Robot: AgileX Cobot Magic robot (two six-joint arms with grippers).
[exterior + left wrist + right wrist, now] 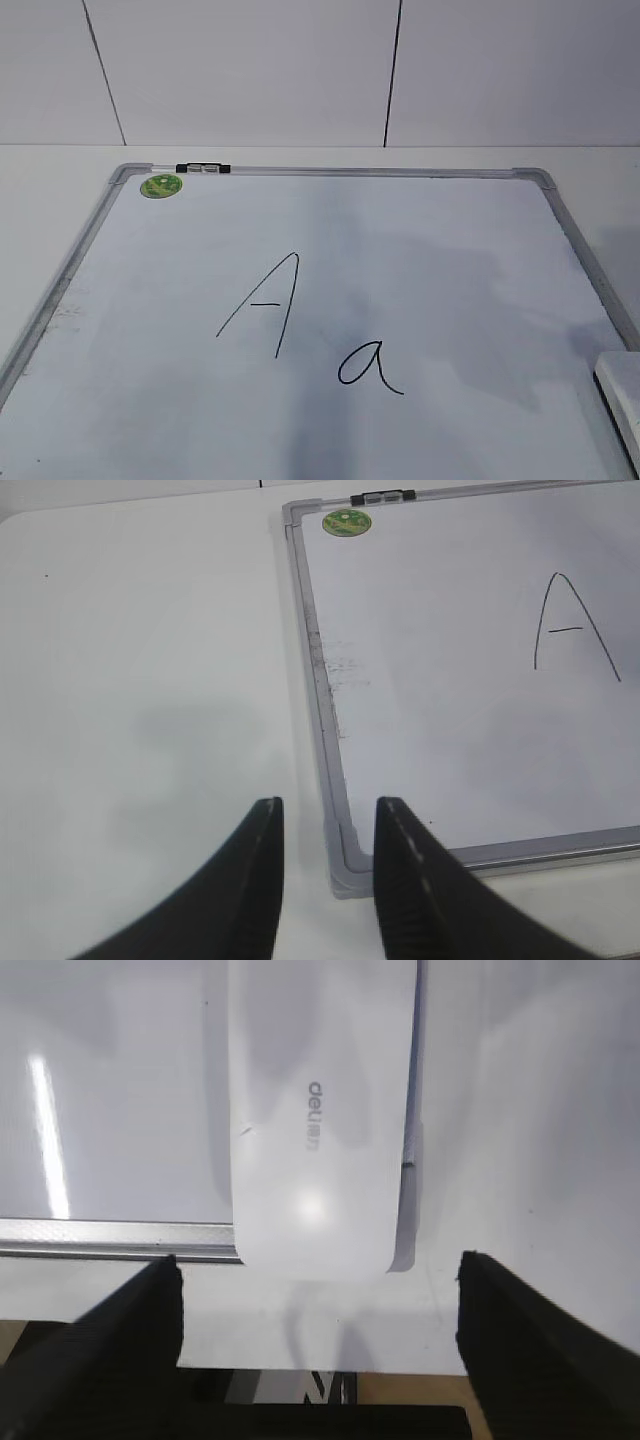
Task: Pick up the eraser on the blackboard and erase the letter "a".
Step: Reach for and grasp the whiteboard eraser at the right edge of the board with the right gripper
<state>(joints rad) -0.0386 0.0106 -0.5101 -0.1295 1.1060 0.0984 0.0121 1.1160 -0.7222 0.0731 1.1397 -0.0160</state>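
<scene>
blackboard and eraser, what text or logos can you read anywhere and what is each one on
"A": handwritten capital on the blackboard.
"a": handwritten lowercase letter on the blackboard.
"deli": grey brand print, plus small characters too blurred to read, on the eraser.
Green round magnet: print too small to read.

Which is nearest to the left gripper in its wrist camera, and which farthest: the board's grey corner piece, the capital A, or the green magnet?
1. Grey corner piece: right between the left gripper fingertips, at the blackboard near corner.
2. Capital A: farther up, to the right.
3. Green magnet: at the board's far corner, top of the view.
</scene>
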